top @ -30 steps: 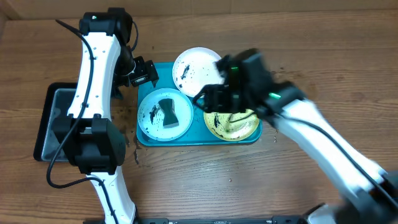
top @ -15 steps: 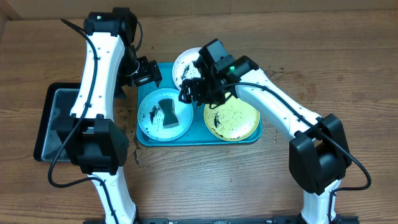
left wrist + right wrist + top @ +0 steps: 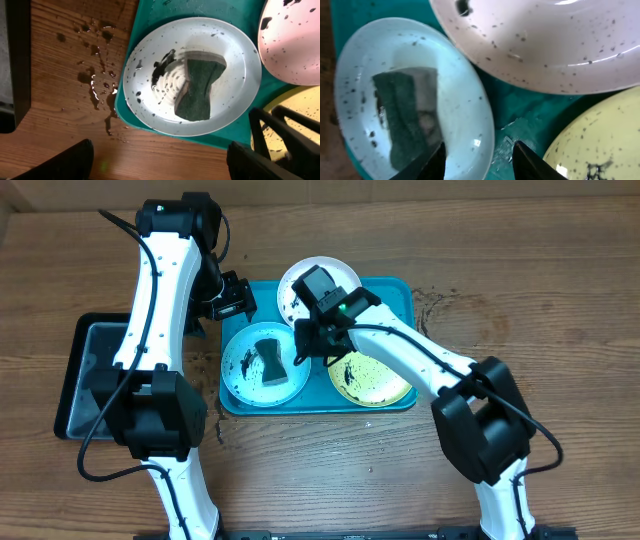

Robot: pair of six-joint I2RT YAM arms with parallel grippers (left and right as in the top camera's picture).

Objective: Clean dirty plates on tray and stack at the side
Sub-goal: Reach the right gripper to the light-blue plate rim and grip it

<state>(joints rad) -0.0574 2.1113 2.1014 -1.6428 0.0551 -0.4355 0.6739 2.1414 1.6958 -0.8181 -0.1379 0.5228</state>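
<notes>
The yellow-green-rimmed plate [image 3: 375, 385] lies in the lower right of the tray [image 3: 400, 292] and is speckled dark. To its left, in the lower left of the tray, the teal-rimmed plate [image 3: 240, 375] carries a dark green sponge [image 3: 268, 361] lying flat at its centre. The right claw [image 3: 479, 148] hangs over the tray floor between these two plates, with its fingers spread and gripping nothing. Water droplets [image 3: 97, 87] sit on the wooden counter [image 3: 500, 470] just left of the tray. A black tray [image 3: 70, 380] rests at the left of the frame. The white plate [image 3: 293, 285] occupies the upper middle of the tray, close against the teal-rimmed plate. The left claw [image 3: 235, 300] hovers at the tray's upper left corner, spread wide and empty.
</notes>
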